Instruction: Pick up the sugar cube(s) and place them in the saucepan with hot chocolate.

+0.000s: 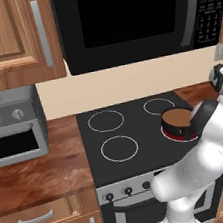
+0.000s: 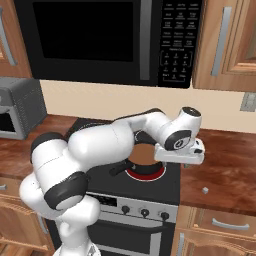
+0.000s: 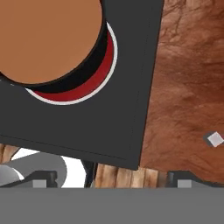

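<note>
Nothing readable can be made out anywhere. The keypad on the black glossy over-the-range microwave [image 2: 107, 40] is covered in small pale markings [image 2: 176, 47], but they're too blurred to be read as digits or words. The round dark knobs on the grey-fronted oven [image 2: 145, 212] carry no legible marks, and neither do the two silver dials on the grey boxy toaster oven [image 1: 5, 117].

saucepan [image 3: 43, 39] cut off by hand view's top and left edges; in right base view the arm hides only part of its edge; sugar cube [image 2: 205, 190] too small to tell detail; end effector fingertips [image 3: 39, 183] barely visible, opening unclear
</note>
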You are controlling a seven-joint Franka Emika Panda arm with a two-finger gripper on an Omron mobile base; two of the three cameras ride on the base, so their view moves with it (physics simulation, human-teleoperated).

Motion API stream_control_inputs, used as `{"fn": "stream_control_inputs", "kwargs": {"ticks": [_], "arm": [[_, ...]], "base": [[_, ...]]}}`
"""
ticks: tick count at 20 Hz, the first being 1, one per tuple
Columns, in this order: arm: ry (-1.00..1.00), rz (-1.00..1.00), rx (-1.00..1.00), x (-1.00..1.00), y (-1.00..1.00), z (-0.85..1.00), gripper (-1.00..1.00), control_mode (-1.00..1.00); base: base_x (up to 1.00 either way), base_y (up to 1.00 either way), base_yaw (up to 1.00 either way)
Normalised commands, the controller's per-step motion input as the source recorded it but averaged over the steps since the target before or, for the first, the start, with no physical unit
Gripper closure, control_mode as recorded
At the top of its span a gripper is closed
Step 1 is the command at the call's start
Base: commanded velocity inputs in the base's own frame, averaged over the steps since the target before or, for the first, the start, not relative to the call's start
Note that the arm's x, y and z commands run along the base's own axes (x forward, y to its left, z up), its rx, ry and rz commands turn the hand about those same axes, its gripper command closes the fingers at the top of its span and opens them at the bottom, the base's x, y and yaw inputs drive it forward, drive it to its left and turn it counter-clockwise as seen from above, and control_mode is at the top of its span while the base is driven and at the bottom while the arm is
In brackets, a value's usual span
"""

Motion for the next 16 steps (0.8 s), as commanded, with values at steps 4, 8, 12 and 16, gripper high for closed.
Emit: {"fn": "stream_control_inputs", "kwargs": {"ticks": [4, 8, 12, 16], "arm": [[-0.19, 0.0, 0.0, 0.0, -0.39, 0.0, -1.0, -1.0], [-0.22, 0.0, 0.0, -0.08, -0.34, 0.0, -1.0, -1.0], [-0.21, 0.01, 0.0, -0.05, -0.32, 0.0, -1.0, -1.0], [-0.22, 0.02, 0.0, -0.03, -0.25, 0.0, -1.0, -1.0]], "base": [[0.0, 0.0, 0.0], [0.0, 0.0, 0.0], [0.0, 0.0, 0.0], [0.0, 0.0, 0.0]]}}
